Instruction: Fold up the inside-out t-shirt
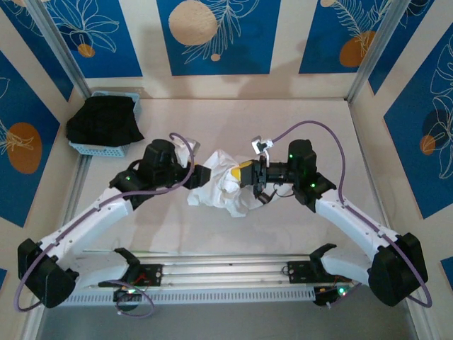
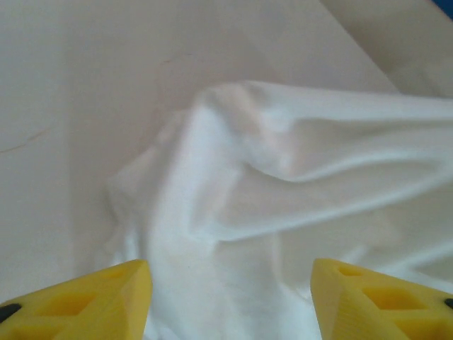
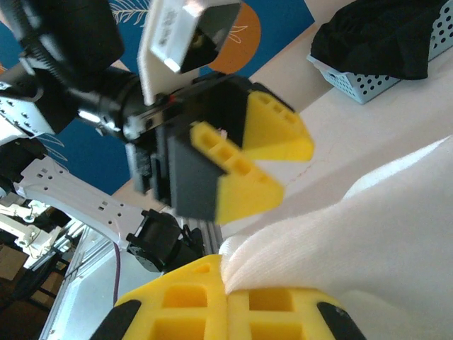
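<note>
1. Two things sit at the far left of the table (image 1: 283, 120), well apart from the work: a light blue basket (image 1: 120, 150) with a black garment (image 1: 105, 122) heaped in it.
2. Left gripper (image 2: 230, 297): its yellow fingers (image 2: 106, 301) stand wide apart with nothing pinched between them. White cloth lies just ahead of and below them.
3. Inside-out t-shirt (image 1: 219, 185): a crumpled white heap at mid-table, between the two grippers, not spread at all.
4. Right gripper (image 3: 226, 304): jaws pressed together on a ridge of the shirt's cloth, at the heap's right side.
5. Step, as I judge it: early, opening out the bundle before any fold.
6. Next move likely calls for the left gripper to close on a separate edge, so that both can draw the shirt flat.
</note>
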Robot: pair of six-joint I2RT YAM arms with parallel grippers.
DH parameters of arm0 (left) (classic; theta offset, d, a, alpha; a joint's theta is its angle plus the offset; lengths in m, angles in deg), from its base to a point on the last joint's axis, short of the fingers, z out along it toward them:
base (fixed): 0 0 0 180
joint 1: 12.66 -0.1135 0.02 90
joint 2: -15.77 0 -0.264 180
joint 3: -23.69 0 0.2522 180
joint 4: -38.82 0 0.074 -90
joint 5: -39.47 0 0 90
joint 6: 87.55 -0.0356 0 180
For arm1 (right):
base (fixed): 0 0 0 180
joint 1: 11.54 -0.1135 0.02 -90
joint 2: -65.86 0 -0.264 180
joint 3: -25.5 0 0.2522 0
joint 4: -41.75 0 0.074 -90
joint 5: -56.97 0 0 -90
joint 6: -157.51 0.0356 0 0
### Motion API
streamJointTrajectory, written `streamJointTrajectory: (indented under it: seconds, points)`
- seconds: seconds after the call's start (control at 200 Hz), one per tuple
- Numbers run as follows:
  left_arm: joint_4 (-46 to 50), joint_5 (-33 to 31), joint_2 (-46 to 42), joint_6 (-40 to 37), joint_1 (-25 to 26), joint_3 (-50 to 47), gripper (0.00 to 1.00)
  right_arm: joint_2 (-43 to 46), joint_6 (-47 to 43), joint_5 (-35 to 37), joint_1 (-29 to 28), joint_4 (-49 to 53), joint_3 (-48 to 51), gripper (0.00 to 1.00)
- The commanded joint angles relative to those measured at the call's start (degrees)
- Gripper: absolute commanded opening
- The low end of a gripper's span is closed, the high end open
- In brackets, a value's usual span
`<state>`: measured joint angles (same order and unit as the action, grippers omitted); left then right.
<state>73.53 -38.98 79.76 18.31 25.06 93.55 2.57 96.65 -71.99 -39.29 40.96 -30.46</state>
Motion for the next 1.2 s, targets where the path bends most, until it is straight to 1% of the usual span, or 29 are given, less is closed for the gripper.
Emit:
streamJointTrajectory:
  seconds: [0.0, 0.065, 0.225, 0.3, 0.37, 0.485, 0.535, 0.665, 0.775, 0.96, 1.055, 1.14, 1.195]
  points:
    - [-1.7, 5.3, -0.3, -2.0, 2.9, -1.7, 0.56, -0.3, 0.6, -2.1, 0.6, -0.9, 0.3, 0.04]
    - [-3.9, 7.7, 0.6, -2.1, 3.7, -2.5, 0.52, -0.2, 0.5, -2.2, 0.8, -0.8, 0.2, 0.04]
    - [-5.3, 10.1, 5.1, -2.9, 3.9, -1.5, 0.45, 0.1, 0.6, -2.4, 1.0, -0.3, -0.1, 0.04]
    - [-8.4, 12.2, 7.0, -2.0, 3.8, -1.7, 0.42, 0.4, 0.6, -2.3, 1.2, 0.0, -0.3, 0.04]
    - [-10.4, 13.2, 8.8, -0.9, 3.8, -1.6, 0.3, 0.9, 0.5, -2.1, 1.4, 0.5, -0.3, 0.04]
    - [-8.0, 9.7, 9.4, -1.2, 3.4, -0.5, 0.08, 3.1, -2.0, -2.0, 2.6, 4.9, -1.3, 0.04]
    - [-7.2, 8.3, 8.3, -1.3, 2.9, -0.8, 0.01, 4.7, -3.6, -1.7, 3.9, 7.5, -2.0, 0.03]
    - [-7.7, 7.3, 2.6, -0.6, 1.4, -4.1, 0.0, 8.1, -5.0, -0.8, 7.8, 11.6, -2.6, 0.03]
    - [-10.8, 8.5, -2.0, 1.4, 0.4, -8.4, 0.01, 8.8, -5.0, 0.4, 8.7, 12.4, -2.3, 0.04]
    - [-15.7, 9.6, -8.2, 3.0, 0.1, -14.3, 0.03, 7.4, -2.7, 1.5, 8.3, 11.2, -1.4, 0.04]
    - [-18.0, 10.7, -10.0, 4.3, 0.2, -15.5, 0.01, 5.9, -2.6, 3.1, 7.5, 13.1, -2.5, 0.06]
    - [-22.0, 14.5, -10.2, 7.1, 0.2, -15.6, 0.0, 4.1, -4.4, 6.8, 5.3, 16.6, -4.4, 0.1]
    - [-25.5, 16.9, -9.6, 9.8, 0.2, -15.4, 0.0, 2.0, -5.8, 11.9, 3.7, 21.7, -6.8, 0.16]
